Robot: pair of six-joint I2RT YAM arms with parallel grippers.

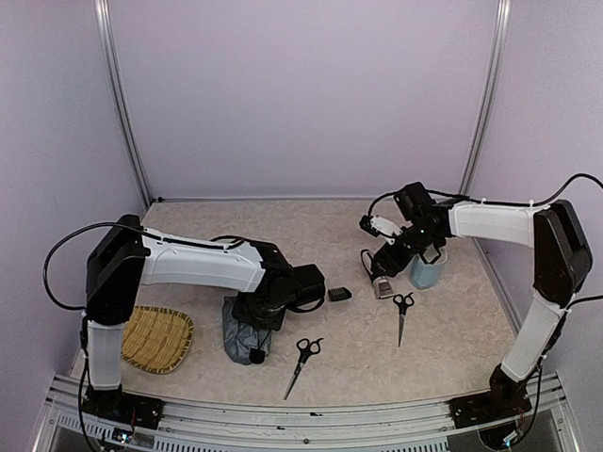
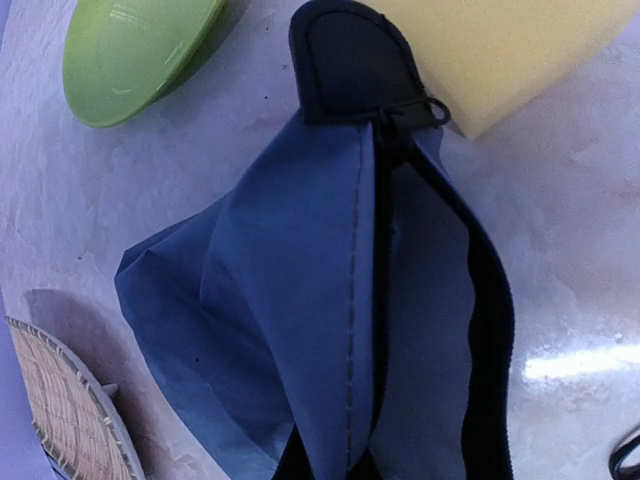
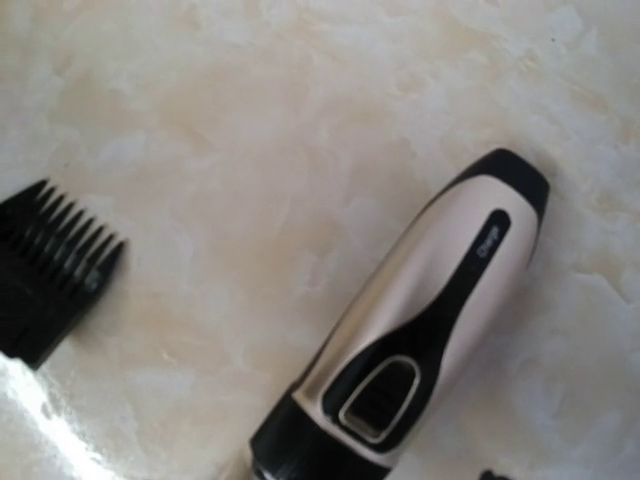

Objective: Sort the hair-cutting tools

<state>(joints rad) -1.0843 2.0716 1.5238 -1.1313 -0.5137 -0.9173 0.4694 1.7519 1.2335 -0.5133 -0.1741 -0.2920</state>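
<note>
At the grey pouch: left fingers clenched, apparently pinching its fabric.
Right fingers: over the electric clipper, well right of the pouch; they are open, not gripping.
Clipper guard: on the surface, between pouch and clipper.
Scissors: one pair just right of the pouch, another farther right.
Pouch risk: thin fabric may slip from the pinch, and a sagging mouth could snag tools on the zip.
Clipper risk: the smooth, tapered body could skid or twist under an off-centre grip.
</note>
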